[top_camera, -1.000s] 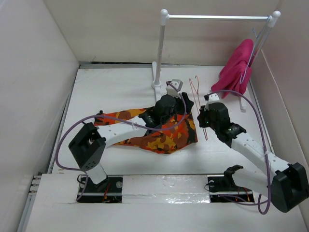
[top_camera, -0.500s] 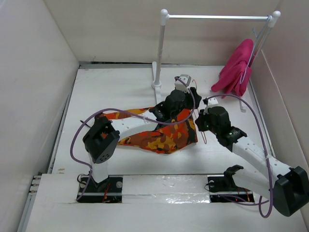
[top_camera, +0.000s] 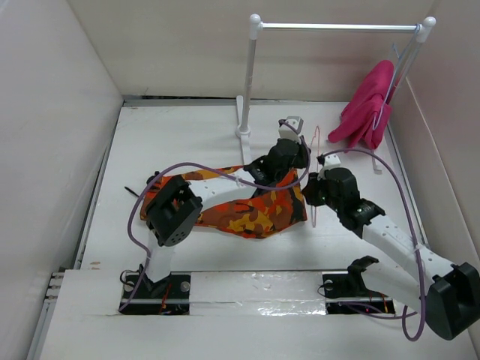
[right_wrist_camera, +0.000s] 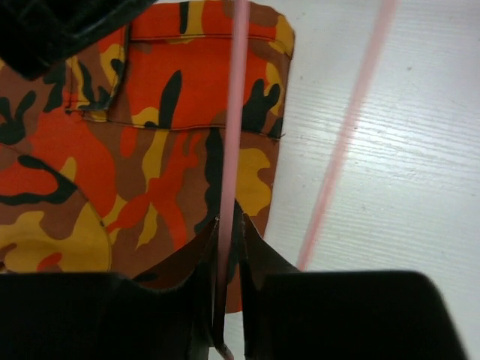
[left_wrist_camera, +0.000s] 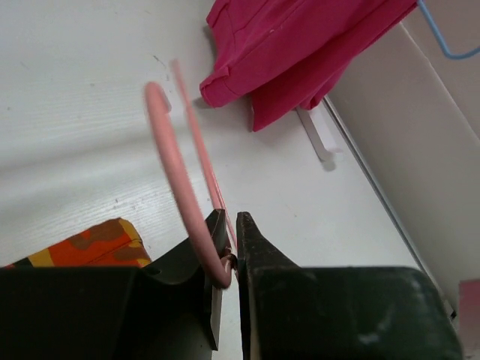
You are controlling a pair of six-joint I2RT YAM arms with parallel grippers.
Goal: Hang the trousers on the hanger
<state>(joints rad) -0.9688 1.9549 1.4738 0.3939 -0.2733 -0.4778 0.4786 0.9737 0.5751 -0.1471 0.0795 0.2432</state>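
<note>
The camouflage trousers [top_camera: 255, 210] lie flat on the table under the left arm; they also show in the right wrist view [right_wrist_camera: 150, 135] and in a corner of the left wrist view [left_wrist_camera: 82, 244]. The salmon-pink hanger [top_camera: 316, 139] is held off the table between the two grippers. My left gripper [top_camera: 305, 154] is shut on the hanger's neck just below its hook [left_wrist_camera: 176, 172]. My right gripper [top_camera: 313, 195] is slightly open around one straight wire of the hanger [right_wrist_camera: 234, 112], at the right edge of the trousers. A second hanger wire [right_wrist_camera: 349, 127] runs beside it, blurred.
A white tube rail [top_camera: 337, 27] stands at the back, its foot [top_camera: 242, 131] near the left gripper. A magenta garment [top_camera: 367, 109] hangs from the rail's right end on a pale wire hanger [left_wrist_camera: 446, 37]. White walls close in the table.
My left arm has swung right, off the trousers, and closed on the hanger's neck. The hanger is still held off the table. My right gripper has shifted slightly nearer.
</note>
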